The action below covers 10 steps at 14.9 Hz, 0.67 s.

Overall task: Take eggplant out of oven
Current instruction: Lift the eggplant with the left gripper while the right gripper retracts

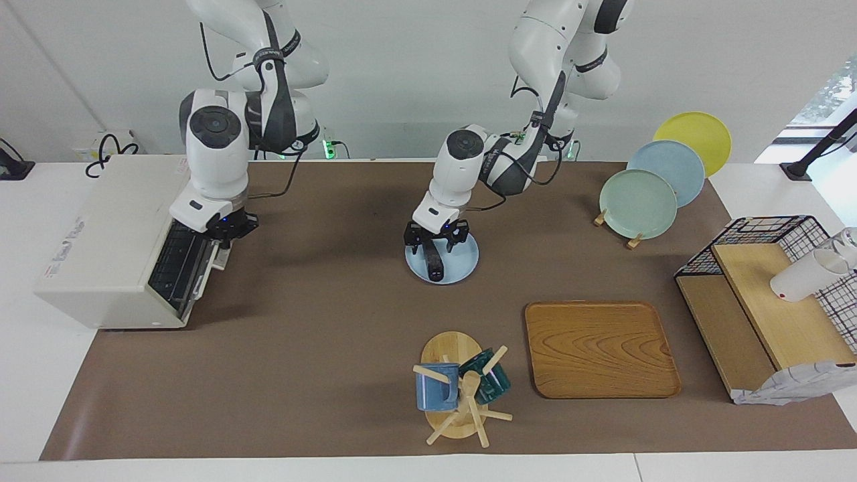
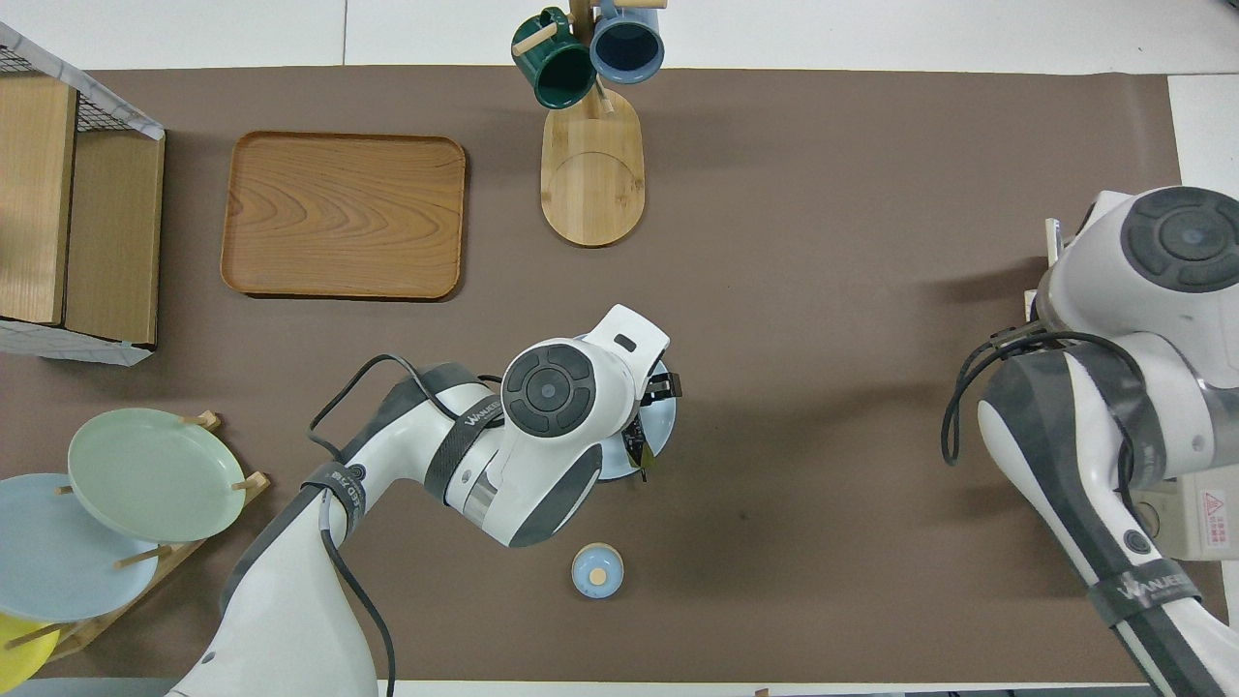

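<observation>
I read the eggplant (image 1: 432, 260) as already out of the oven (image 1: 107, 248): it lies on the light blue plate (image 1: 462, 264) in the middle of the table (image 1: 321, 321), well apart from the oven, which sits at the right arm's end. My left tool (image 1: 438, 242) is right over that plate, its fingers spread to either side of the eggplant's upper end; I judge them apart, though I cannot tell whether they touch the skin. The eggplant's long axis runs roughly along the line from the robots toward the wooden mug tree (image 1: 458, 388), with one end under the tool and the other reaching to the plate's rim farther from the robots. So the thing lies straight below the left tool, and that arm is by far the nearer to the plate.

My right tool (image 1: 224, 231) hangs at the oven's open front, just beside the wire rack (image 1: 175, 264); I cannot tell how its fingers stand. In the overhead view the left wrist hides most of the plate.

The coming move, I judge, is a closing of the left tool on the eggplant.
</observation>
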Available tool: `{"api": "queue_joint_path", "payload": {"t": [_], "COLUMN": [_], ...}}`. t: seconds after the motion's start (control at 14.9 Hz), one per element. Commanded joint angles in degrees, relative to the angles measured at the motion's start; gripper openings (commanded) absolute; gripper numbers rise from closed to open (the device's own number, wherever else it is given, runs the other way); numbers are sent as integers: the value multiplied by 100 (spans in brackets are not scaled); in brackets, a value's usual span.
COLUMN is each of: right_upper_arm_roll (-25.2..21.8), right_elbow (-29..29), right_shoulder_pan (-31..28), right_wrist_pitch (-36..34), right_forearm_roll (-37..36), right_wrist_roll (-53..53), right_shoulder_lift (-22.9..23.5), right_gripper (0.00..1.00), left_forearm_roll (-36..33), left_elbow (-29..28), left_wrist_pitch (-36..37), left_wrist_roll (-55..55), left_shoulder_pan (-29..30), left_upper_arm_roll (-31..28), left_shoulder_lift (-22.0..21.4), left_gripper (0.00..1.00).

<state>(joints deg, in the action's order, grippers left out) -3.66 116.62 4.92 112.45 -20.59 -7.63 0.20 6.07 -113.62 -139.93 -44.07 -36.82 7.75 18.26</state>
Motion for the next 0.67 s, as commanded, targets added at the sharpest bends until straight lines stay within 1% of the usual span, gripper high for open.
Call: {"api": "queue_joint_path", "payload": {"t": [0.0,0.13,0.2,0.27,0.34,0.4,0.54,0.61], "right_upper_arm_roll": [-39,-47,-56,-82,-91,-91,-39,-30], "right_elbow": [98,81,2,-190,-505,-874,-1464,-1728], "right_shoulder_pan": [-412,-570,-606,-711,-729,-729,-668,-676], "right_wrist_pitch": [-240,-372,-538,-931,-1266,-1556,-1883,-2084], "right_forearm_roll": [-174,44,159,412,859,1159,1267,1372], "right_wrist_roll": [-475,-748,-862,-1003,-1091,-1066,-987,-986], "right_shoulder_lift": [-143,-353,-493,-625,-688,-662,-479,-382], "right_gripper": [0,0,0,0,0,0,0,6], "left_forearm_roll": [-1,-1,-1,-1,-1,-10,-53,-80], "left_elbow": [-46,-46,-46,-46,-46,-46,-46,-46], "left_wrist_pitch": [-87,-96,-87,-87,-87,-87,-87,-87], "left_wrist_roll": [-23,-23,-23,-23,-23,-23,-23,-23], "left_shoulder_pan": [-53,-44,-44,-44,-36,-27,0,17], "left_upper_arm_roll": [-81,-81,-81,-81,-89,-89,-98,-98], "left_shoulder_lift": [-24,-24,-24,-24,-24,-24,-24,-24], "left_gripper": [63,43,39,39,38,38,38,38]}}
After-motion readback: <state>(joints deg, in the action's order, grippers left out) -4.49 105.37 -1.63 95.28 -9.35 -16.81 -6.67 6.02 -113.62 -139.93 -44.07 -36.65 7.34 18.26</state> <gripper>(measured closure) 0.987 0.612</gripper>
